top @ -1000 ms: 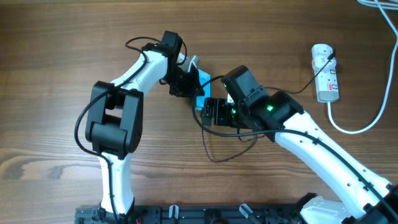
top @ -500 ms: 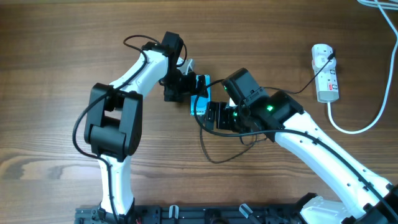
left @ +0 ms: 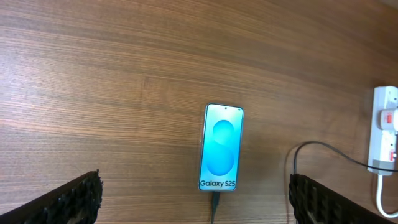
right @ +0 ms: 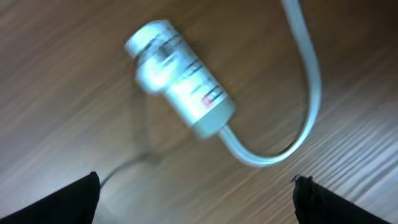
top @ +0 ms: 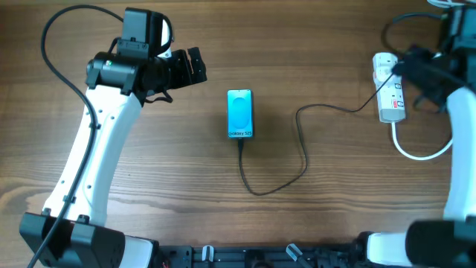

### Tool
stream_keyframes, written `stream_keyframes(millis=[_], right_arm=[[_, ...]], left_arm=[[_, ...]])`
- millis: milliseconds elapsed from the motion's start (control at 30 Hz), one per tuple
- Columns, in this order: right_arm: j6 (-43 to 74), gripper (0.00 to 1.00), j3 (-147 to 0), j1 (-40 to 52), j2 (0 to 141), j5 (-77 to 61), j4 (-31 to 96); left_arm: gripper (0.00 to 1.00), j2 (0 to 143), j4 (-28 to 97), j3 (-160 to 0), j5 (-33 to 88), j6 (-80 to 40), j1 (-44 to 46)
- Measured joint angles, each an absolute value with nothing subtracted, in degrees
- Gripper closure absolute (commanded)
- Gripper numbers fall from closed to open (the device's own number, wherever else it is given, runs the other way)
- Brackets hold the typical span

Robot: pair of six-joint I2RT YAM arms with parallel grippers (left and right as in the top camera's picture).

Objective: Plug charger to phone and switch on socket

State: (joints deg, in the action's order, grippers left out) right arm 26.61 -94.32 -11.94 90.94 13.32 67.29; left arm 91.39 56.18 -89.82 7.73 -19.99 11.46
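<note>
Right gripper point(right: 196, 180) is high above socket point(top: 392, 104); cord point(right: 314, 93) trails.

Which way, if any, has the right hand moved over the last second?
Yes. The right hand has left the phone at mid-table and swung to the right, and it is now above the socket.

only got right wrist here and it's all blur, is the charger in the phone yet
observer: looks so; overhead, the charger meets the phone at its short edge by the Galaxy S25 text.
operator: where's the left gripper
observer: the left gripper is open and empty, off to the phone's upper left overhead, not touching it.
operator: charger's other end?
observer: it runs across to the socket; the join itself is too small to tell.
</note>
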Motion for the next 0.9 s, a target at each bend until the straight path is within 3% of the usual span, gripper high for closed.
stream_keyframes(millis=[267, 533, 900], right_arm=[[18.5, 0.00, -94.0, -24.0, 107.4, 9.8, 58.4], [16.1, 0.00, -94.0, -24.0, 116.7, 8.9, 48.0], [8.7, 0.00, -93.5, -24.0, 123.0, 3.7, 43.2]], left_arm=[[0.00, 91.4, 56.4, -89.8, 7.7, -20.1, 11.5], [0.00, 91.4, 56.4, -89.8, 7.5, -20.1, 11.5], [0.00, 91.4, 56.4, -89.8, 7.5, -20.1, 11.5]])
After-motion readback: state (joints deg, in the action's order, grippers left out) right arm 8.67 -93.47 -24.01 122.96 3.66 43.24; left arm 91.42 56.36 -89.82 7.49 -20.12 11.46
